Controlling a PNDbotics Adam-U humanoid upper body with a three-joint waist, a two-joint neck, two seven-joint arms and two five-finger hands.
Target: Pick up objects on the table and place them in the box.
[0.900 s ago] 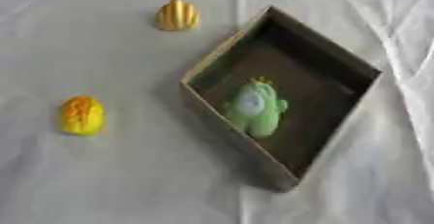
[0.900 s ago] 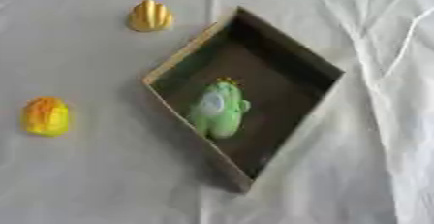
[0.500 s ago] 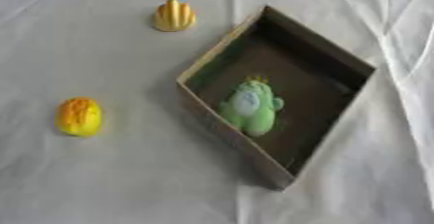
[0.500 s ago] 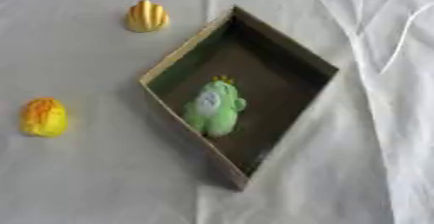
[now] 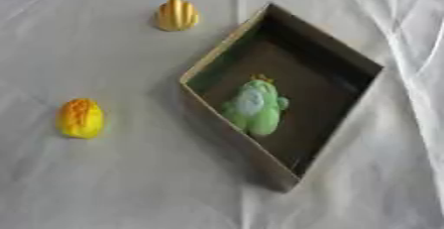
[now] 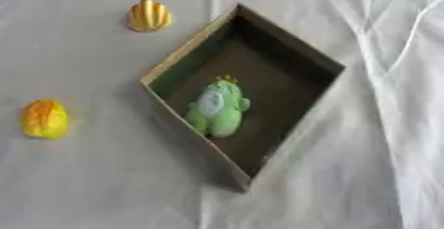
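Lying in box (image 5: 343,54), green toy (image 5: 254,106), two yellow objects (image 5: 80,118) outside

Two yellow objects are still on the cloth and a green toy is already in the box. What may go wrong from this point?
1. Both yellow objects look rounded, so they may roll when a robot hand closes on them.
2. The cloth is wrinkled; fingers may catch it and drag the box.
3. The green toy fills the middle of the box, so a dropped object may land on it and bounce.
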